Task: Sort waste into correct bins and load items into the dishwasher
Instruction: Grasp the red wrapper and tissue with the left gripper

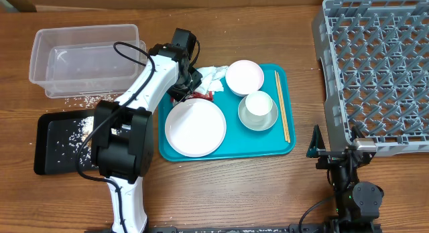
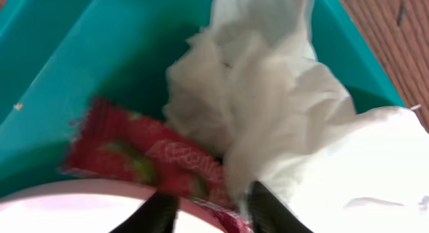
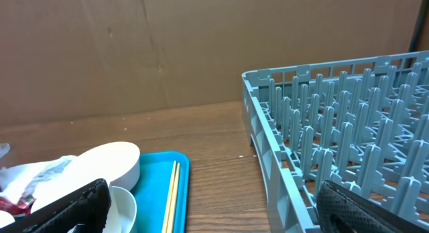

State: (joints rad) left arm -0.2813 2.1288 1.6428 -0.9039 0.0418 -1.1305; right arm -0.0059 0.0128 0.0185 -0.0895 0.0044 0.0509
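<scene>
My left gripper [image 1: 190,92] [image 2: 211,216] is down at the back left corner of the teal tray [image 1: 285,144], over the rim of the white plate [image 1: 195,127] [image 2: 67,209]. Its dark fingers [image 2: 161,216] stand a narrow gap apart around the lower edge of the red sauce packet [image 2: 134,152] [image 1: 202,96], right beside the crumpled napkin [image 2: 268,79] [image 1: 213,75]. Whether they pinch the packet does not show. The bowl [image 1: 244,77], the cup [image 1: 259,104] in the grey dish [image 1: 257,121] and the chopsticks [image 1: 282,106] lie on the tray. My right gripper [image 1: 338,147] [image 3: 214,213] stands open beside the dish rack [image 1: 375,72] [image 3: 335,112].
The clear tub [image 1: 84,59] stands at the back left, with rice grains scattered in front of it. The black tray [image 1: 43,149] in front of it holds rice too. In the right wrist view the bowl [image 3: 100,163] and chopsticks [image 3: 171,199] lie left of the rack.
</scene>
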